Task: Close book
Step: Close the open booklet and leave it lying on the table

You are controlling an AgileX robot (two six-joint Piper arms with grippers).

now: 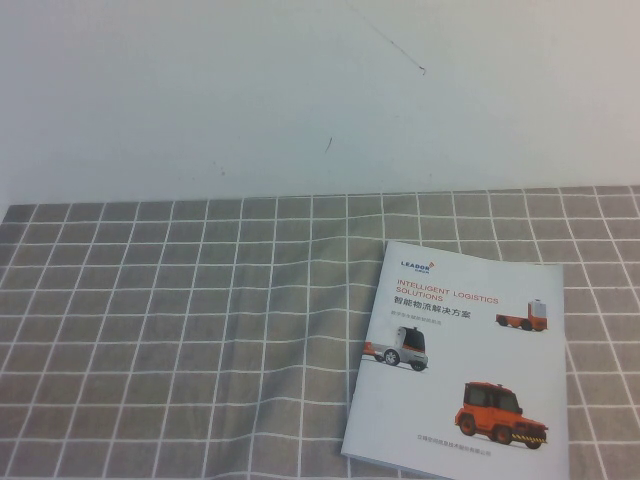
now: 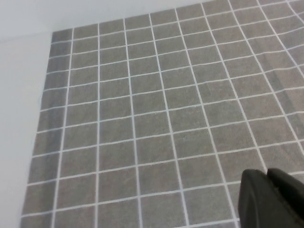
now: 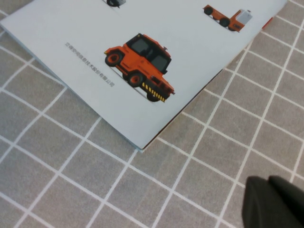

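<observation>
- Left gripper (image 2: 273,199) shows only as a dark tip at the edge of its own wrist view, hanging over bare checked cloth (image 2: 142,133) with nothing under it; whether it is clenched or released I cannot tell
- Right gripper (image 3: 275,202) likewise shows only as a dark tip in its wrist view, above the cloth just beside the book's near right corner, apart from the book and grasping nothing that can be seen; clenched or released, I cannot tell
- Neither arm appears in the high view
- Book (image 1: 460,370) lies flat on the cloth on the robot's right, towards the near edge of the table, slightly turned, its near edge running out of the high view
- Its front cover faces up, with a printed title and three small vehicles, so it looks already shut and the task reads as done or nearly so
- In the right wrist view the book (image 3: 142,47) shows a thin red line under the cover along its right edge, perhaps a page or the back cover peeping out
- Handling, as a judgement: a thin soft-cover brochure, light and floppy, with a smooth cover that may slide on the cloth
- If any touch is needed, the open right edge is the place to press or pinch, since the spine seems to be on the left; a gentle flat push would do better than a hard grip, which could crease the cover
</observation>
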